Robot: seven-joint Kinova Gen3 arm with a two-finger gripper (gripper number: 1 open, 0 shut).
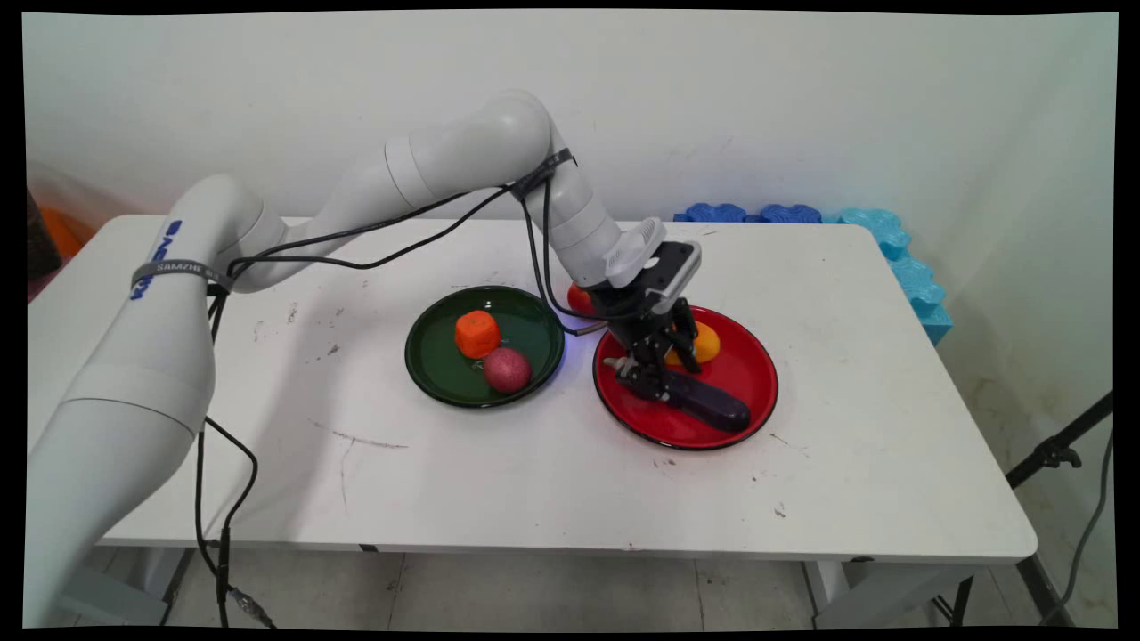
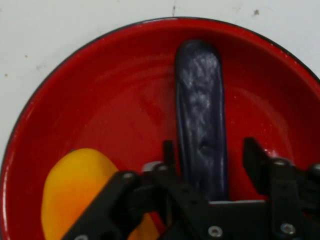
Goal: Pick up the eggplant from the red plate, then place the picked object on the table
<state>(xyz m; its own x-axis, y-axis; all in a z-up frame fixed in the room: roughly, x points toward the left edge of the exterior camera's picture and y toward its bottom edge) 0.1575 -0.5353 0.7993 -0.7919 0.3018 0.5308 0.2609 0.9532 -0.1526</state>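
Hand view: gripper straddling the eggplant

Fingers are standing open, the gripper (image 2: 207,162) sitting low with one finger on either side of the dark purple eggplant (image 2: 200,110) lying in the red plate (image 1: 753,352), beside a yellow-orange fruit (image 2: 75,192). Nothing is being gripped.

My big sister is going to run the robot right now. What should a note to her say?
Gripper: open, down inside the red plate, one finger on each side of the near end of the dark purple eggplant, not closed on it.
Things: the eggplant lies flat in the red plate; a yellow-orange fruit sits in the same plate beside the gripper. The green plate, left of the red one, holds an orange carrot piece and a reddish-purple round fruit.
Done and left: nothing is lifted; no job is named, so what remains cannot be told.
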